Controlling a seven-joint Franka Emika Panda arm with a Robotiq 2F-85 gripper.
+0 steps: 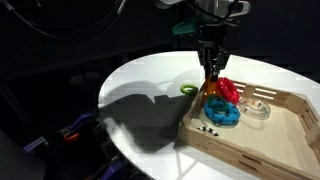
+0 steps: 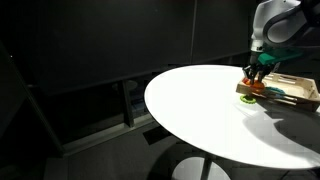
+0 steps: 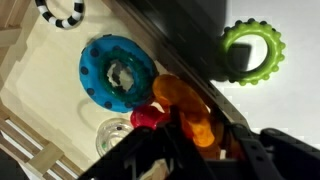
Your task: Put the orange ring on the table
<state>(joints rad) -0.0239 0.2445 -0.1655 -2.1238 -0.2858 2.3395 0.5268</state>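
Observation:
The orange ring (image 3: pixel 188 112) is between my gripper's (image 3: pixel 195 135) fingers, which are still closing on it. It rests in a corner of the wooden tray, close to its rim. In an exterior view the ring (image 1: pixel 212 84) is under the gripper (image 1: pixel 211 70), in the tray's far left corner. In the other view the gripper (image 2: pixel 257 74) is closing on the ring (image 2: pixel 257 85) at the tray's edge. The round white table (image 1: pixel 150 85) lies just beside it and also shows in the wrist view (image 3: pixel 270 110).
The wooden tray (image 1: pixel 260 145) holds a blue ring (image 3: pixel 117 73), a red ring (image 1: pixel 230 89), a clear ring (image 3: pixel 115 131) and a black-and-white ring (image 3: pixel 62 12). A thin green ring (image 3: pixel 252 51) lies on the table next to the tray.

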